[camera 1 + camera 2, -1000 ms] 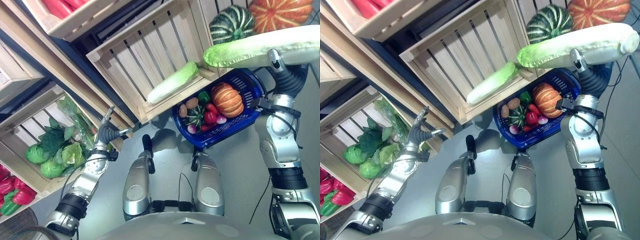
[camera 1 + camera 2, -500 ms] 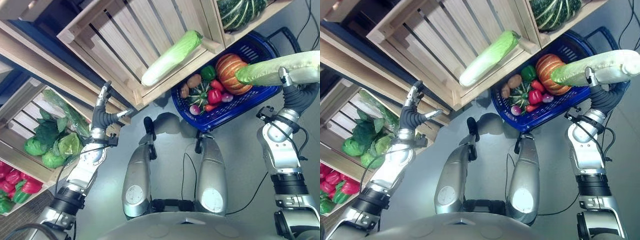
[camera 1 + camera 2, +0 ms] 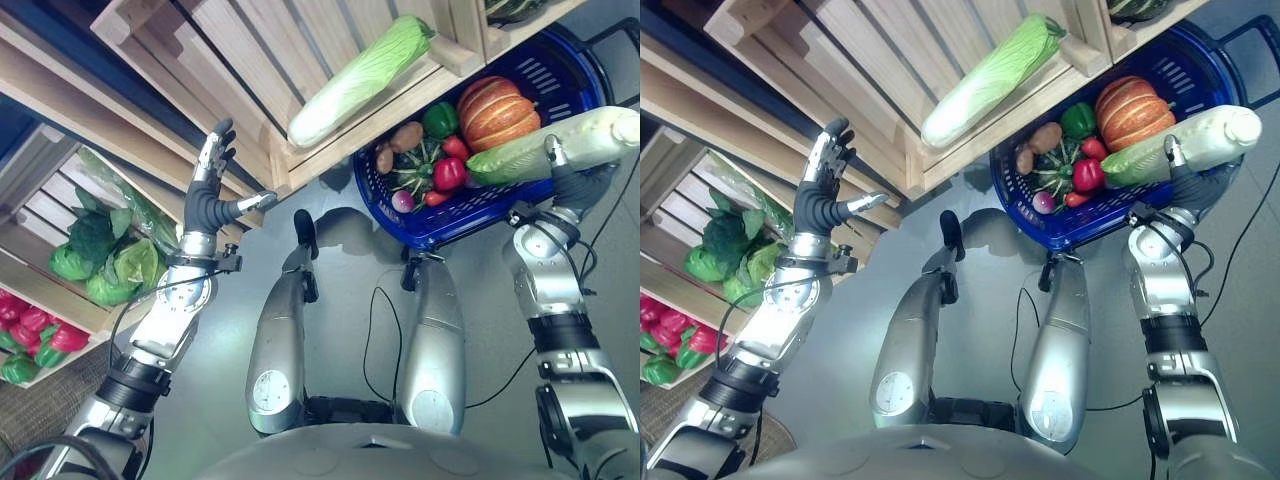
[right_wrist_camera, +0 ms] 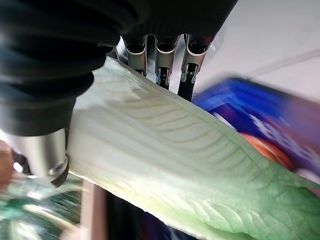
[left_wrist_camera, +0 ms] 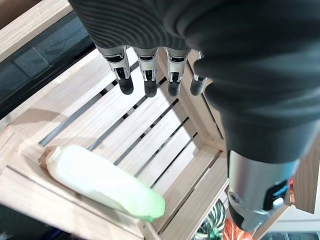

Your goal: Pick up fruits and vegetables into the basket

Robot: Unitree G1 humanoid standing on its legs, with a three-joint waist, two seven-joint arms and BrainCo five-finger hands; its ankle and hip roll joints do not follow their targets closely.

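My right hand [image 3: 572, 184] is shut on a long pale-green napa cabbage [image 3: 560, 148], held lying across the near right side of the blue basket [image 3: 580, 70]. In the right wrist view its fingers [image 4: 160, 65] curl over the leafy cabbage [image 4: 175, 165]. The basket holds an orange pumpkin [image 3: 495, 105], a green pepper [image 3: 438, 118], a red pepper [image 3: 450, 172], a potato [image 3: 405, 135] and other small produce. A second napa cabbage [image 3: 360, 78] lies in the wooden crate [image 3: 250, 60] beside the basket. My left hand [image 3: 210, 195] is raised below that crate, open and holding nothing.
A lower crate [image 3: 40, 215] on the left holds green lettuces [image 3: 100, 270]. Red peppers [image 3: 35, 328] lie in a crate below it. A dark green squash [image 3: 510, 8] sits on the shelf above the basket. Grey floor lies under the basket.
The camera has shifted. My right hand has brought the cabbage down from above the basket's far side to lie across it. My left hand has risen towards the crate's corner.
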